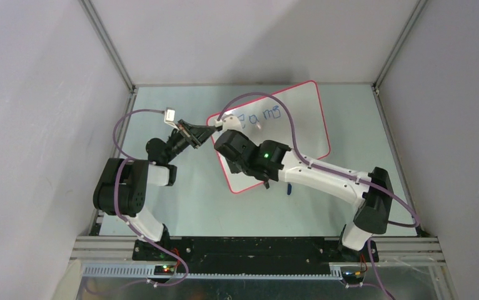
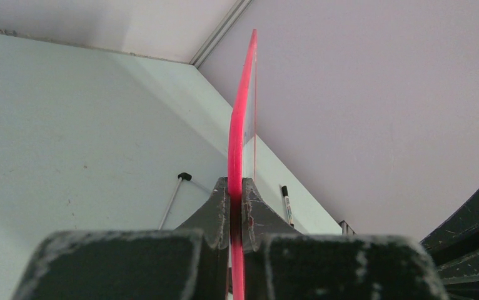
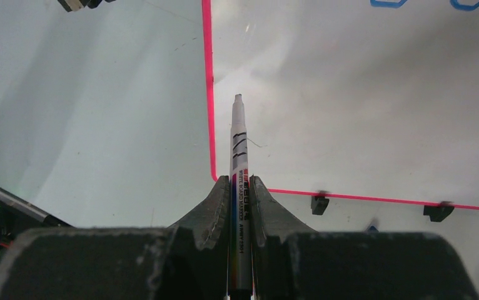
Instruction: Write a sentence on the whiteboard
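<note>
The whiteboard (image 1: 287, 140) lies tilted on the table, glossy white with a red-pink rim. Blue handwriting (image 1: 259, 115) runs along its far part; its lower edge also shows at the top of the right wrist view (image 3: 412, 3). My left gripper (image 1: 206, 133) is shut on the board's left rim, seen edge-on between its fingers (image 2: 236, 184). My right gripper (image 1: 226, 123) is shut on a whiteboard marker (image 3: 239, 162). The marker tip (image 3: 237, 97) points at blank board near the left rim (image 3: 209, 94). Whether the tip touches, I cannot tell.
Two black clip feet (image 3: 319, 202) (image 3: 438, 211) sit on the board's near edge. A small dark blue item (image 1: 289, 187) lies on the table by the right forearm. A pen-like thing (image 2: 286, 205) lies on the table. Grey walls enclose the table.
</note>
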Robot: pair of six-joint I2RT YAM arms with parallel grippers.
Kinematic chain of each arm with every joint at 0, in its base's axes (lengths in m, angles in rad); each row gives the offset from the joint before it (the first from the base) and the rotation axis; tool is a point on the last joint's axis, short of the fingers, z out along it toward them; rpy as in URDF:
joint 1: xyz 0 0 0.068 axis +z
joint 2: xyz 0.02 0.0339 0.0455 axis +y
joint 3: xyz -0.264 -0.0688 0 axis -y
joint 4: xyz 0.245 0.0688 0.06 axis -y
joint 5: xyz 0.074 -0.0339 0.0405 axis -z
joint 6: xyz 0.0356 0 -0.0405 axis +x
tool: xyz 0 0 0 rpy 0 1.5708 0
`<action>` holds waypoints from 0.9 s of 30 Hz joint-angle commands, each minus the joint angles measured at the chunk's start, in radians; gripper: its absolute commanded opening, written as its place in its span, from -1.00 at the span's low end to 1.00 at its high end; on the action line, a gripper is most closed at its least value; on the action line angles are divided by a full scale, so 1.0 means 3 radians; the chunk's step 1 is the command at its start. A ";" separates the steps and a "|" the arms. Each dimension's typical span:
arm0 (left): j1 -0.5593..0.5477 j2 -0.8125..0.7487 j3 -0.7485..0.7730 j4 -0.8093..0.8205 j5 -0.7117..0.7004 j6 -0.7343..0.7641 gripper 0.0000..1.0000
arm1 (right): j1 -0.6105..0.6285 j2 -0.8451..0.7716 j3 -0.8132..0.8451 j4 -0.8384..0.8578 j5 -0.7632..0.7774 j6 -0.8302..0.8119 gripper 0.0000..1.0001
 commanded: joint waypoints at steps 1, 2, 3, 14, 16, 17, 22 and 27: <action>-0.0046 -0.0063 -0.0021 0.0170 0.0047 0.0221 -1.00 | 0.0001 0.0060 0.0206 0.0008 0.0179 -0.0075 -1.00; -0.0043 -0.0063 -0.0021 0.0170 0.0047 0.0220 -1.00 | -0.0003 0.0071 0.0218 0.0020 0.0179 -0.0079 -1.00; -0.0045 -0.0062 -0.0017 0.0170 0.0047 0.0220 -1.00 | -0.0007 0.0073 0.0220 0.0026 0.0180 -0.0089 -1.00; -0.0046 -0.0065 -0.0020 0.0170 0.0053 0.0220 -1.00 | -0.0087 0.0205 0.0372 0.0038 0.0173 -0.0148 -1.00; -0.0048 -0.0067 -0.0021 0.0173 0.0052 0.0220 -1.00 | -0.0091 0.0238 0.0416 0.0031 0.0170 -0.0162 -1.00; -0.0050 -0.0068 -0.0021 0.0173 0.0052 0.0220 -1.00 | -0.0094 0.0264 0.0427 0.0018 0.0172 -0.0165 -1.00; -0.0049 -0.0069 -0.0021 0.0171 0.0052 0.0220 -1.00 | -0.0112 0.0324 0.0484 0.0028 0.0178 -0.0176 -1.00; -0.0050 -0.0068 -0.0019 0.0170 0.0056 0.0221 -1.00 | -0.0127 0.0380 0.0516 0.0044 0.0187 -0.0197 -1.00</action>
